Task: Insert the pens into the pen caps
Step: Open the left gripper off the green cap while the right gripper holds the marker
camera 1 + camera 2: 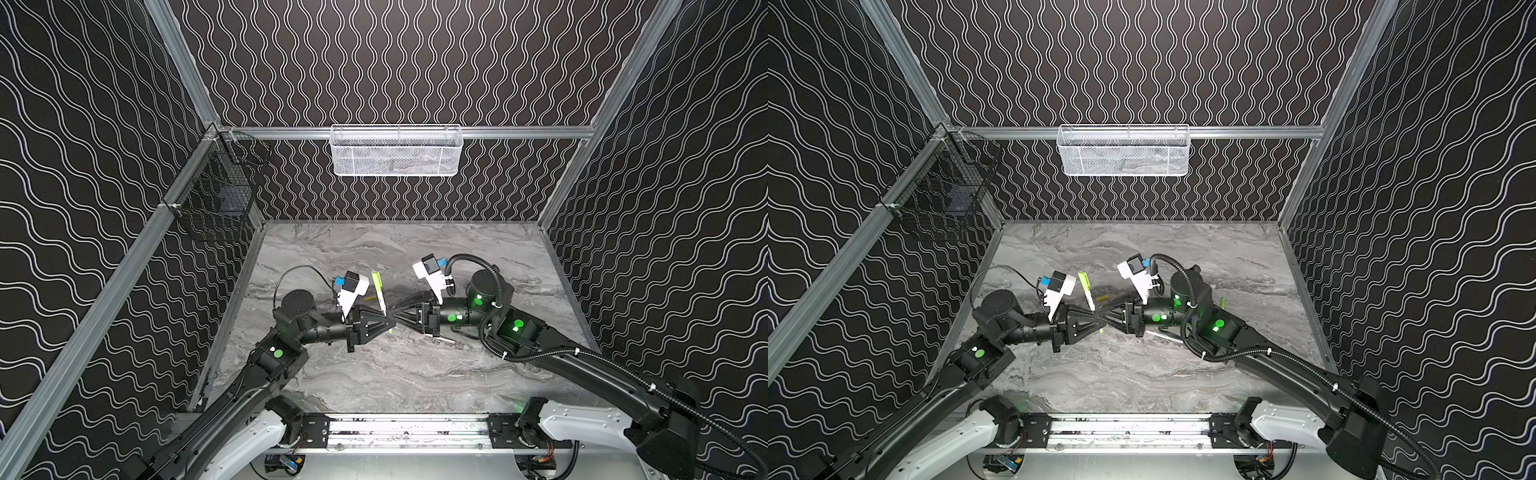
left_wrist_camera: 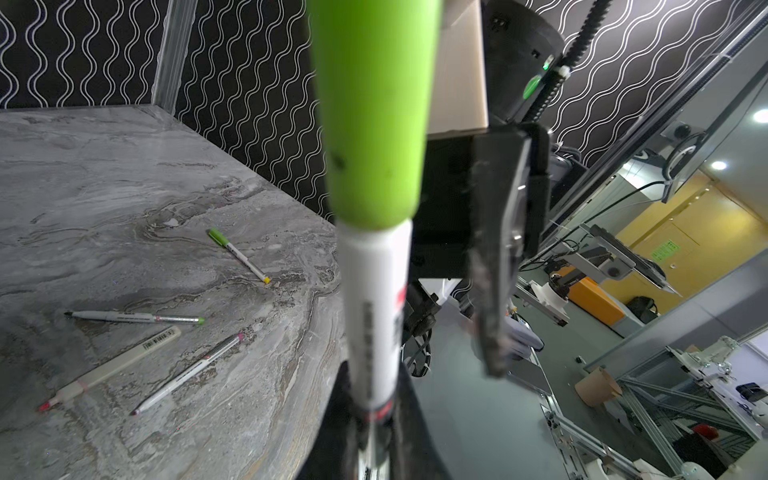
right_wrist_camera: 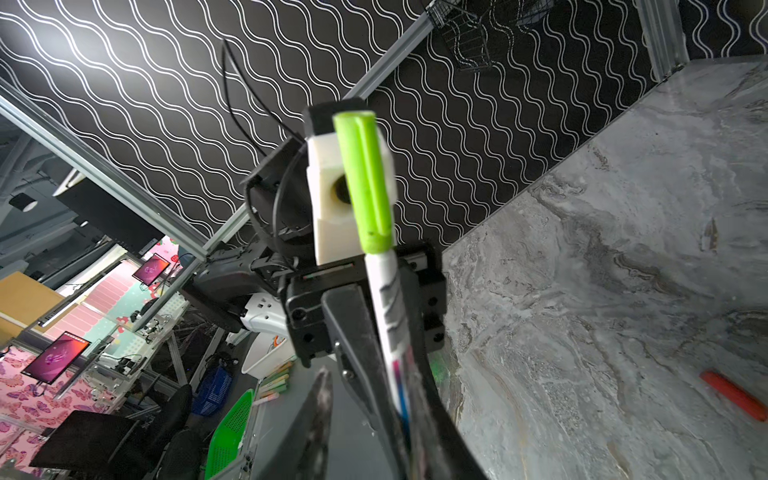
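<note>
Gripped the capped pen in the closed left gripper, right gripper parted beside the pen, and likely needed a straight, nudge-free retreat there.

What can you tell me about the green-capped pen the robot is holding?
The capped pen has a slim white barrel with dark print and a bright green plastic cap with a clip, pushed on. It stands roughly upright above the table, cap on top, pinched low on its barrel by the shut left gripper.
</note>
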